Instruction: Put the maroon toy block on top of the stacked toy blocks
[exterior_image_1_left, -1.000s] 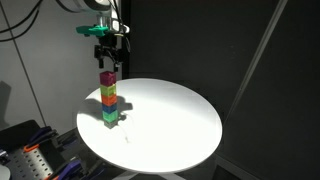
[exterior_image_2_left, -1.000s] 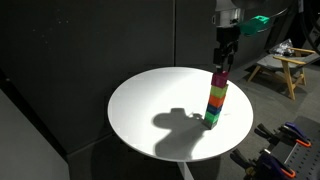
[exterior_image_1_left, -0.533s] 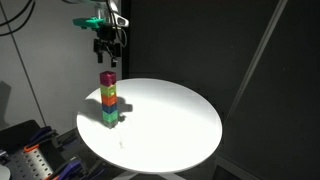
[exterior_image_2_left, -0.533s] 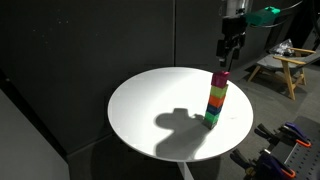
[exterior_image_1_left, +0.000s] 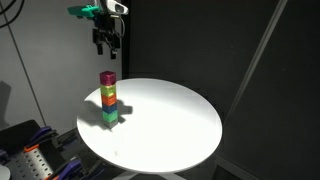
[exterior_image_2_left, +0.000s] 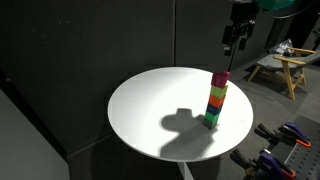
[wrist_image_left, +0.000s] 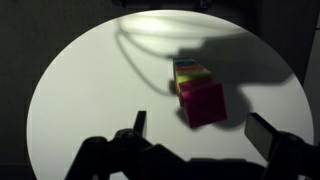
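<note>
The maroon toy block (exterior_image_1_left: 107, 78) sits on top of the stacked toy blocks (exterior_image_1_left: 109, 104), a column with orange and yellow cubes above green ones, on the round white table (exterior_image_1_left: 170, 125). It also shows in the other exterior view as the top cube (exterior_image_2_left: 219, 77) of the stack (exterior_image_2_left: 215, 103). My gripper (exterior_image_1_left: 106, 42) hangs open and empty well above the stack, apart from it; it also shows in an exterior view (exterior_image_2_left: 237, 38). In the wrist view the maroon block (wrist_image_left: 203, 102) lies far below my open fingers (wrist_image_left: 200, 130).
The white table (exterior_image_2_left: 150, 110) stands before dark curtains. Clamps and tools lie on a low surface beside it (exterior_image_1_left: 35, 160). A wooden armchair (exterior_image_2_left: 280, 68) stands behind. A slanted pole (exterior_image_1_left: 262, 50) rises at one side.
My gripper has risen straight up from just above the maroon block to well clear of it. The maroon block has stayed on top of the stack.
</note>
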